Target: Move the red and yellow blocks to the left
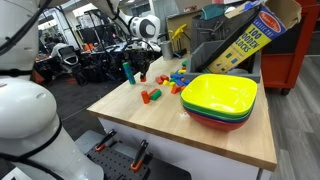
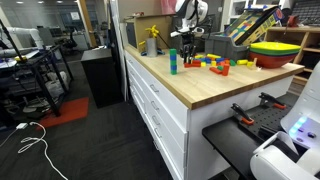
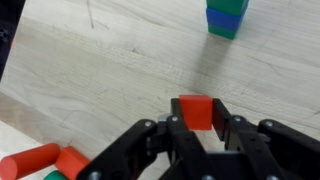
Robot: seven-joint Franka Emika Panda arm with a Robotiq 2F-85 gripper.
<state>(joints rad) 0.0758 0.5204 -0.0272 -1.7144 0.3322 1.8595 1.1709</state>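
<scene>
Gripper (image 3: 197,128) is pinching the red block (image 3: 197,110) between its fingertips, just above the wooden tabletop (image 3: 110,70). A blue-on-green stack (image 3: 227,18) stands farther off to the right, and a red cylinder (image 3: 28,160) lies near left. I can pick out yellow blocks among the scattered pieces (image 2: 215,63).

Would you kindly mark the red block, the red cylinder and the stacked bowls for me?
red block (image 3: 197,111): wrist view, centre of its visible face.
red cylinder (image 3: 28,161): wrist view, middle of its side.
stacked bowls (image 1: 222,92): an exterior view, inside of the top yellow bowl.
</scene>
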